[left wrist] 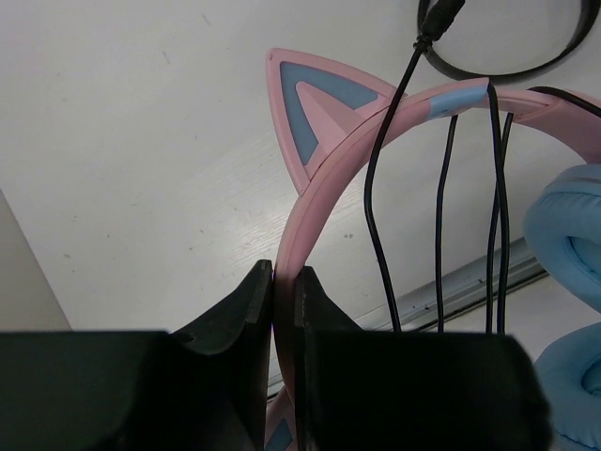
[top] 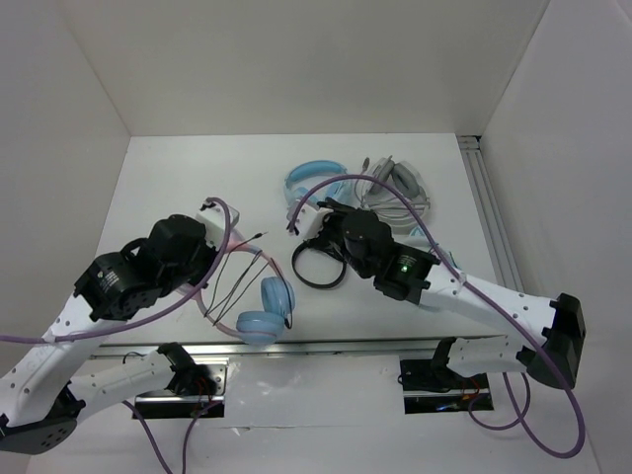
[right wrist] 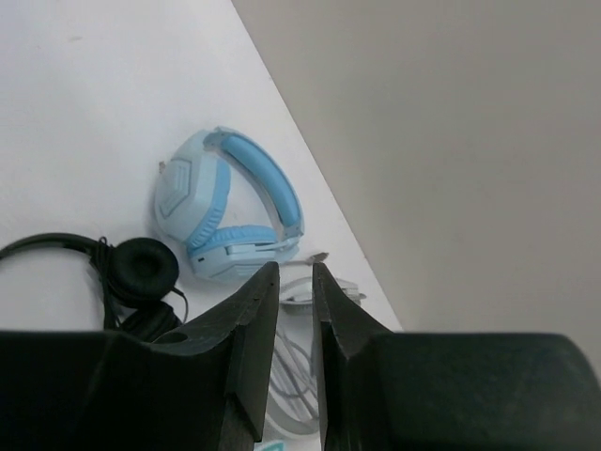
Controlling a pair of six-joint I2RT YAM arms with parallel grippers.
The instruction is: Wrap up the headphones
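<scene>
The headphones (top: 262, 321) are held up off the table near the front edge, with a pink cat-ear headband (left wrist: 324, 178) and light blue earcups (left wrist: 573, 235). Their thin dark cable (left wrist: 376, 216) crosses the headband in several strands. My left gripper (left wrist: 285, 277) is shut on the pink headband just below the cat ear; in the top view the left gripper (top: 204, 286) sits at the headband's left side. My right gripper (right wrist: 295, 272) hovers over the middle of the table with a narrow gap and nothing between its fingers. From above, the right gripper (top: 326, 219) is apart from the headphones.
A black headset (top: 318, 269) lies between the arms and also shows as the black headset (right wrist: 136, 268). An all-light-blue pair (right wrist: 230, 207) and a white pair with grey cable (top: 395, 193) rest at the back. Walls close in left, right and behind.
</scene>
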